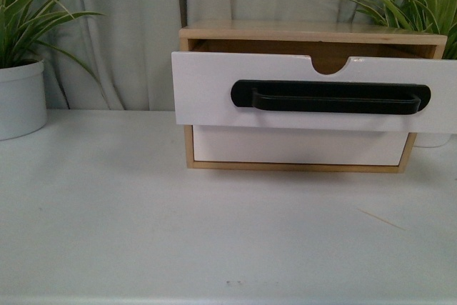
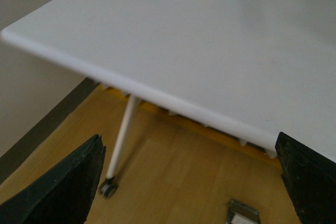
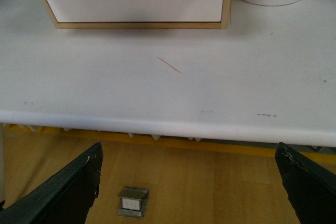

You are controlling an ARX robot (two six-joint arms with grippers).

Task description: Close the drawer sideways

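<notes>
The drawer (image 1: pixel 314 91) pulled out, contents hidden from me, well ahead of my right gripper (image 3: pixel 186 192), released, left gripper (image 2: pixel 189 182) released too

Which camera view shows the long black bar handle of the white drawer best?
The front view: the whole long black bar handle shows on the white glossy drawer. Neither wrist view shows the handle.

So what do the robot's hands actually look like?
Only the fingers show. The left gripper and right gripper each have two black, matte, wedge-shaped fingers with slightly rough edges. No cables, markings or arm bodies are visible in any view.
</notes>
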